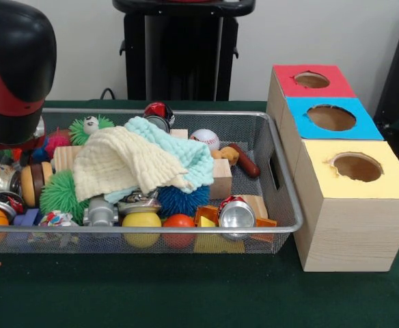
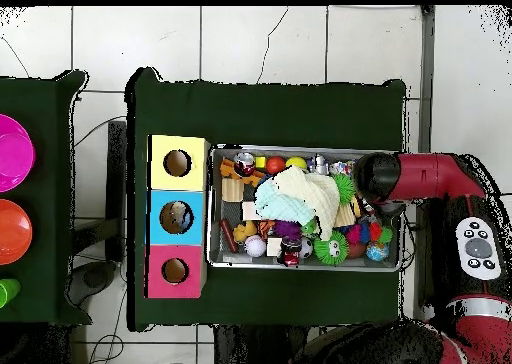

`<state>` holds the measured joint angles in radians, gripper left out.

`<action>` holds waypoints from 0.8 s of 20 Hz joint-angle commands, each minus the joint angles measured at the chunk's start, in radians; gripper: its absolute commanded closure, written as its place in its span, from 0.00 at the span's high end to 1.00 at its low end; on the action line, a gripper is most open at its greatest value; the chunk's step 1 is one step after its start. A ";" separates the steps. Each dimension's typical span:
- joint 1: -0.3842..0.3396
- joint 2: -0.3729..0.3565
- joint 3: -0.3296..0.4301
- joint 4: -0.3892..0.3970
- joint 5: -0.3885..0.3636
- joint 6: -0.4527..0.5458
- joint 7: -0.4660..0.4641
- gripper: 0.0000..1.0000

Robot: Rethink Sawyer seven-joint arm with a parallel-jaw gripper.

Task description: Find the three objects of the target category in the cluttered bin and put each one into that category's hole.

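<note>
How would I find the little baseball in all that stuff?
Look in the wire mesh bin on the green table, beside the three wooden boxes with holes. Go to its far side, just past the pale blue cloth. The baseball sits there: the only white ball with red stitching, next to a brown toy.

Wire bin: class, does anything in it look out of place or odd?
Yes. Two cloths, cream and pale blue, lie crumpled over the toys in the middle of the wire bin, hiding what is beneath. Nothing has spilled outside.
</note>
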<state>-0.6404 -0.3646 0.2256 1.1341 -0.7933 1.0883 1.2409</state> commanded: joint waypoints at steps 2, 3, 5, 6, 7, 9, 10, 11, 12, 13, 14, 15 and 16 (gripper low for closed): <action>-0.021 0.061 0.087 0.000 -0.019 -0.020 -0.290 1.00; -0.021 0.063 0.087 -0.002 -0.020 -0.021 -0.291 1.00; -0.012 0.073 0.085 -0.015 -0.025 -0.014 -0.286 1.00; -0.013 0.069 0.084 -0.009 -0.026 -0.018 -0.286 1.00; -0.018 0.057 0.081 0.005 -0.025 -0.026 -0.287 1.00; -0.018 0.049 0.080 0.018 -0.026 -0.036 -0.283 1.00; -0.024 0.044 0.086 0.025 -0.021 -0.051 -0.281 1.00; -0.030 0.039 0.092 0.033 -0.017 -0.067 -0.278 1.00; -0.043 0.033 0.102 0.049 -0.010 -0.103 -0.272 1.00; -0.069 0.024 0.130 0.075 0.010 -0.160 -0.268 1.00; -0.085 0.019 0.151 0.091 0.023 -0.193 -0.266 1.00; -0.100 0.016 0.170 0.103 0.035 -0.214 -0.270 1.00; -0.114 0.014 0.187 0.111 0.046 -0.225 -0.274 1.00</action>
<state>-0.6879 -0.3640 0.2628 1.1477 -0.7853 1.0337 1.2409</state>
